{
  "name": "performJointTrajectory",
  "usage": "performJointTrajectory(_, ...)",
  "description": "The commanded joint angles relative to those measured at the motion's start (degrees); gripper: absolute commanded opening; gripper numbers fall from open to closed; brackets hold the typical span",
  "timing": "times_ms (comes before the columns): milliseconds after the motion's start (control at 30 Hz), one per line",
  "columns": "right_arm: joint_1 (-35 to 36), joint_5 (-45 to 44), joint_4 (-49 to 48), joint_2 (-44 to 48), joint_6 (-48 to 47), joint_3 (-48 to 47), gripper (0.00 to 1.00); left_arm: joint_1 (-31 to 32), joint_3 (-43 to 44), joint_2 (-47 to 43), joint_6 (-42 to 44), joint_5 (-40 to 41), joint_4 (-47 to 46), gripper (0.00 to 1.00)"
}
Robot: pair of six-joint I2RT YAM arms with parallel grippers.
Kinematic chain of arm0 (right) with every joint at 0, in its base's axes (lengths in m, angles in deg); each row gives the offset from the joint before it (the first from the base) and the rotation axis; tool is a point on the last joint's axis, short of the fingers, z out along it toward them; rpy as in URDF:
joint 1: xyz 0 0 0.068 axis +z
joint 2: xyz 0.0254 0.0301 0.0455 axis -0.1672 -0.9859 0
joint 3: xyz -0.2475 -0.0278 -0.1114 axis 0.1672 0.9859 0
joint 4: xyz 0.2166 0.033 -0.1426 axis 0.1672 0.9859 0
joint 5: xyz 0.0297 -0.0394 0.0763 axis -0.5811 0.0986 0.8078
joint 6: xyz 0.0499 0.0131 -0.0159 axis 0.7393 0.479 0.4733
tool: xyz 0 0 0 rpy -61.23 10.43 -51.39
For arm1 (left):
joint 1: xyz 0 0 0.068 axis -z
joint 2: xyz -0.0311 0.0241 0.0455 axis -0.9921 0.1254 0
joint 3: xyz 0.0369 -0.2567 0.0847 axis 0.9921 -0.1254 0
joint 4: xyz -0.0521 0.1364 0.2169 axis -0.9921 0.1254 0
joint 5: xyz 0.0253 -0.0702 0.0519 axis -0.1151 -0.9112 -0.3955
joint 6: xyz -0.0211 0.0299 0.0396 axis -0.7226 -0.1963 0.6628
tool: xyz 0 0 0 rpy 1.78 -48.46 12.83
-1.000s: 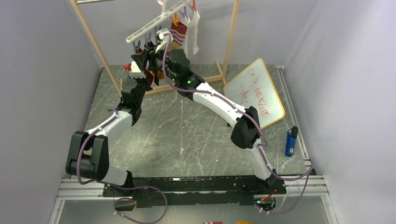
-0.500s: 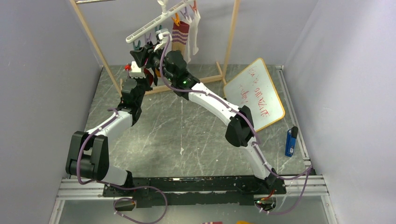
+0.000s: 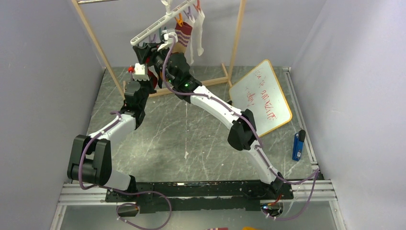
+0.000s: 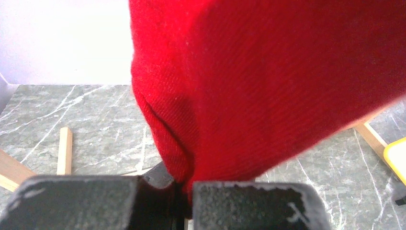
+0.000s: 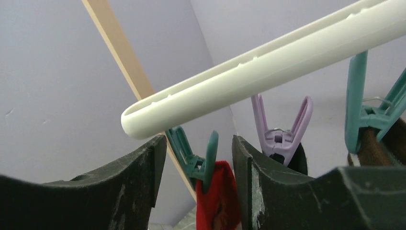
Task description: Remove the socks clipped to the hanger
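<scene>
The white hanger slants across the right wrist view, and in the top view the hanger hangs from the rack. A teal clip at its left end pinches the red sock. My right gripper is open, with this clip between its fingers and gaps on both sides. My left gripper is shut on the lower part of the red sock. A purple clip holds a black sock. A maroon-striped sock and a white sock hang further right.
The wooden rack frame stands at the back of the grey marble table, its right post beside the socks. A whiteboard leans at the right. A blue object lies near the right edge.
My right arm has moved slightly up, keeping its gripper at the hanger's left end. The left gripper has stayed shut on the red sock.
</scene>
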Motion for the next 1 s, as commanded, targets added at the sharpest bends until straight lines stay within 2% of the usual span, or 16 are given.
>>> performJointTrajectory(0,0.3,-1.3,-3.6,-1.4,-0.1,-5.6,0.57,0.3,-0.5,-2.2,0.6,-1.2,-1.8,0.05)
performJointTrajectory(400,0.1,-0.3,-3.4,-6.0,-1.7,-11.5,0.49,0.3,-0.8,-3.2,0.9,-1.2,-1.2,0.05)
performJointTrajectory(967,0.1,-0.1,-4.5,-6.2,-1.8,-10.8,0.27,0.4,-0.5,-2.8,1.3,-1.0,-0.7,0.05)
